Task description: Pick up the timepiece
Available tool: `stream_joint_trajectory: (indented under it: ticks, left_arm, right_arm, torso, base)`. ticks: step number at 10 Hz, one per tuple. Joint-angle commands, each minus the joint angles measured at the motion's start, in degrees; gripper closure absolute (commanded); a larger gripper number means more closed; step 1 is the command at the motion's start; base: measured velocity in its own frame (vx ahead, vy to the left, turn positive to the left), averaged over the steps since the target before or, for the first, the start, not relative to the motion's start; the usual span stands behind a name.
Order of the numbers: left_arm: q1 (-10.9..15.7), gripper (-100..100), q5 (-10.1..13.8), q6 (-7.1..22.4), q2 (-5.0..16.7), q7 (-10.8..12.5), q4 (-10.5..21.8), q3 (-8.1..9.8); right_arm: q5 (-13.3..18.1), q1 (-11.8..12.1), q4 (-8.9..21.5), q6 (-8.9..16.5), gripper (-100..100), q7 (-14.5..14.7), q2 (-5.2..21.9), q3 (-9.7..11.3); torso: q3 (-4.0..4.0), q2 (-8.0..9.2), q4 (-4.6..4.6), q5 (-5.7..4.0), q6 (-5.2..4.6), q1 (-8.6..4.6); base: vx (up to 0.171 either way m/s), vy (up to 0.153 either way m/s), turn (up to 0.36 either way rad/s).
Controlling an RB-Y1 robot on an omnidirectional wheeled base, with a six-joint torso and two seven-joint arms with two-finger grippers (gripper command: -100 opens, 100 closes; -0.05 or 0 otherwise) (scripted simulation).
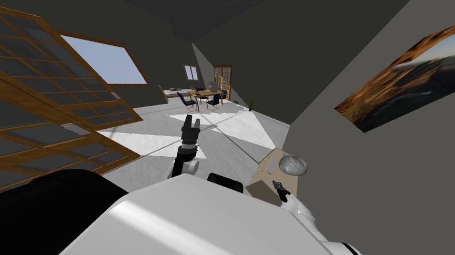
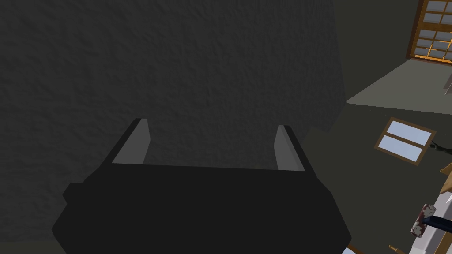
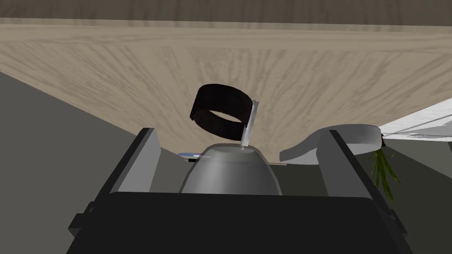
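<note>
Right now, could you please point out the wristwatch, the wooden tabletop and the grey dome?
wristwatch [image 3: 220, 98]: right wrist view, on its black strap.
wooden tabletop [image 3: 110, 75]: right wrist view, on bare wood.
grey dome [image 1: 293, 165]: head view, on its rounded top.

Left arm [image 1: 182, 165]: held out ahead of the torso, near the middle of the head view; white link, dark joint above it.
Left gripper [image 1: 191, 121]: dark, at the top of the left arm, pointing up and away from the body.
Left fingers [image 2: 134, 143]: two grey blades rising from the dark gripper body, standing well apart; open.
Right arm [image 1: 301, 209]: white, reaching out low on the right side of the torso.
Right gripper [image 1: 282, 191]: small and dark at the end of the right arm.
Right fingers [image 3: 142, 162]: both blades stand wide apart; open.
</note>
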State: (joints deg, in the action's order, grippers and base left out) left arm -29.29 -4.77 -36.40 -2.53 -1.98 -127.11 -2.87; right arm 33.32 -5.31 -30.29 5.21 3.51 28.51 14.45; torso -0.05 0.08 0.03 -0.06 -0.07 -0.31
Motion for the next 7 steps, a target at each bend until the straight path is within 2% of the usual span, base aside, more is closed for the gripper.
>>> stream_joint_trajectory:
  ticks: [1, 3, 4, 5, 7]
  left_arm:
    - [0.0, 0, 0.0, 0.0, 0.0, 0.0, 0.0, 0.0]
    - [0.0, 0, 0.0, 0.0, 0.0, 0.0, 0.0, 0.0]
    - [0.0, 0, 0.0, 0.0, 0.0, 0.0, 0.0, 0.0]
    - [0.0, 0, 0.0, 0.0, 0.0, 0.0, 0.0, -0.01]
    - [0.0, 0, 0.0, 0.0, 0.0, 0.0, 0.0, -0.01]
  right_arm:
    - [0.1, -0.4, -0.7, 1.6, -100, 0.9, -1.2, -0.2]
    - [0.4, -0.7, -0.9, 2.4, -100, 1.4, -2.0, -0.6]
    - [-0.6, -0.3, -1.5, 2.7, -100, 1.2, -1.5, 0.4]
    - [-0.5, -0.4, -1.3, 2.6, 100, 1.3, -1.6, 0.3]
    - [-0.5, -0.5, -1.5, 2.5, 100, 1.3, -1.7, 0.3]
  torso:
    - [0.0, 0.0, 0.0, 0.0, 0.0, 0.0]
    - [0.01, -0.02, 0.0, 0.0, 0.0, -0.01]
    - [0.01, -0.03, 0.0, 0.01, 0.0, 0.06]
    - [0.02, -0.04, -0.01, 0.04, 0.0, 0.18]
    - [0.07, -0.07, -0.07, 0.07, -0.1, 0.21]
  base:
    - [-0.012, -0.081, -0.01]
    - [-0.01, -0.07, -0.005]
    - [-0.005, -0.021, 0.003]
    - [0.0, 0.0, 0.0]
    - [0.001, 0.001, 0.01]
